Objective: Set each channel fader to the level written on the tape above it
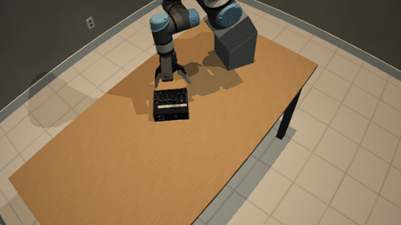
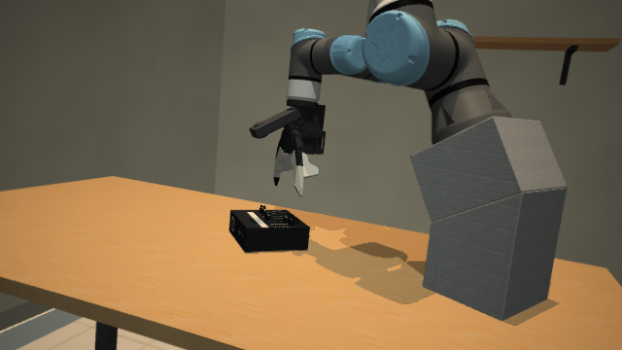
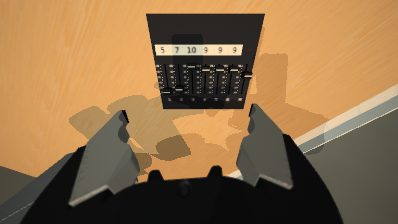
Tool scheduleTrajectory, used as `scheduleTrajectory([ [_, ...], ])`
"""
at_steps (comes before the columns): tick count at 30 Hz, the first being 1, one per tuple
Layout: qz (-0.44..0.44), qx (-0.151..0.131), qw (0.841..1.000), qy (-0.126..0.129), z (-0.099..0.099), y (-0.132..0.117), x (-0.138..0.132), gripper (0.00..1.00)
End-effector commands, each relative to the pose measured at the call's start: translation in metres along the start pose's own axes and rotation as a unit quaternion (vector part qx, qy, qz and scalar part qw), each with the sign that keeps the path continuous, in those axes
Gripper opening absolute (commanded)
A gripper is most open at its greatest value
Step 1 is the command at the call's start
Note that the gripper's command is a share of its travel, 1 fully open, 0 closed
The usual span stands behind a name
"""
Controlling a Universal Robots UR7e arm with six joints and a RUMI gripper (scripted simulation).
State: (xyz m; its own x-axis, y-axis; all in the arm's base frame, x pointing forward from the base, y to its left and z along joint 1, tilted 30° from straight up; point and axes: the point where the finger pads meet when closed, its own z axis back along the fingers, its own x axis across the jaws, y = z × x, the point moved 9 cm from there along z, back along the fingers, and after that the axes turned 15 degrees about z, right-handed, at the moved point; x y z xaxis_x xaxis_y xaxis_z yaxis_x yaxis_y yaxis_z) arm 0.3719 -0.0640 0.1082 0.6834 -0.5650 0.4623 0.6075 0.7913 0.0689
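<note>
The black lighting desk [image 1: 170,104] lies on the wooden table; it also shows in the exterior view [image 2: 268,229] and in the wrist view [image 3: 205,60]. A white tape strip [image 3: 196,49] on it reads 5, 7, 10, 9, 9, 9. Below the tape run several channel faders [image 3: 199,79]. The two leftmost knobs sit low near the desk's near edge, the third sits high, the others stand near the top. A separate fader [image 3: 247,76] sits at the far right. My gripper [image 3: 190,107] [image 2: 287,187] is open and empty, hovering well above the desk's near edge.
The grey robot pedestal [image 1: 235,44] stands on the table behind and right of the desk. The table edge and the floor show at the lower right of the wrist view [image 3: 350,120]. A wall shelf [image 2: 544,45] hangs at the back right.
</note>
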Motion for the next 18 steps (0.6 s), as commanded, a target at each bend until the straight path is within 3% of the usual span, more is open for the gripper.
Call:
scheduleTrajectory([
  [1,0.000,0.000,1.000,0.000,0.0002,0.0001,0.0002,1.00],
  [18,0.036,-0.001,0.999,-0.001,0.0016,0.0019,0.0005,1.00],
])
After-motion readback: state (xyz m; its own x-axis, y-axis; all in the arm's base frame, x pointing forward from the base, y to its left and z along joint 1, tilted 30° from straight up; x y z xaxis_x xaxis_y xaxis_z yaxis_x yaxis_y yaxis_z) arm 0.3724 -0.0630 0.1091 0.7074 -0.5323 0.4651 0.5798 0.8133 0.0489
